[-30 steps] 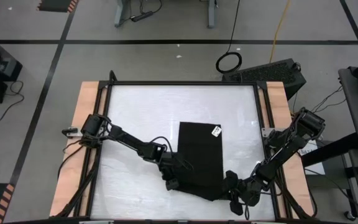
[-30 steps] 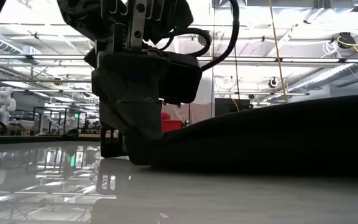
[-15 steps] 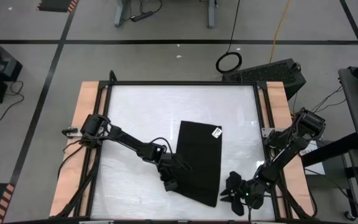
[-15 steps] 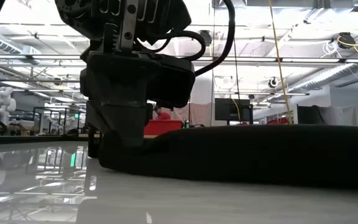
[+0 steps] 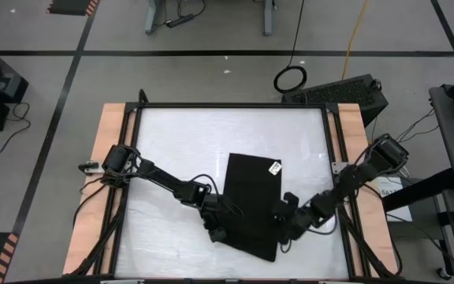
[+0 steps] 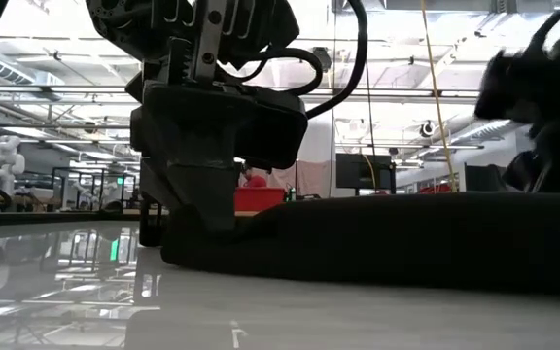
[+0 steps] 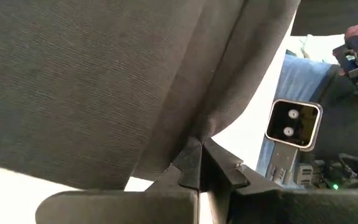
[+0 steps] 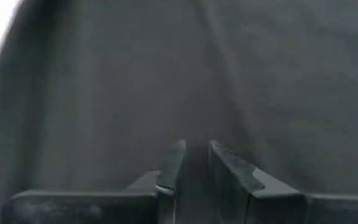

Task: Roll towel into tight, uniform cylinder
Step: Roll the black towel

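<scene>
A: Start at the near edge. What is your left pincer doing?

B: Your left arm reaches in from the left rail, elbow bent, wrist down at the towel's near left corner. In its wrist view the fingers are pressed together with a pinch of cloth rising from between the tips, so it is clenched on the towel. From the low view that pincer stands nearly upright with its tips on the cloth's edge, right at the surface.

A: And your right one?

B: Your right arm angles in from the right rail, forearm low and pointing toward the towel's near right edge. Its pincer sits just at that edge. Its wrist view shows the two fingers with a narrow gap between them and dark cloth filling everything ahead; you cannot tell whether any cloth is caught between them.

A: How does the towel lie?

B: Flat and unrolled in the near middle of the surface, long axis running near to far, slightly skewed. Its white tag sits at the far right corner.
</scene>
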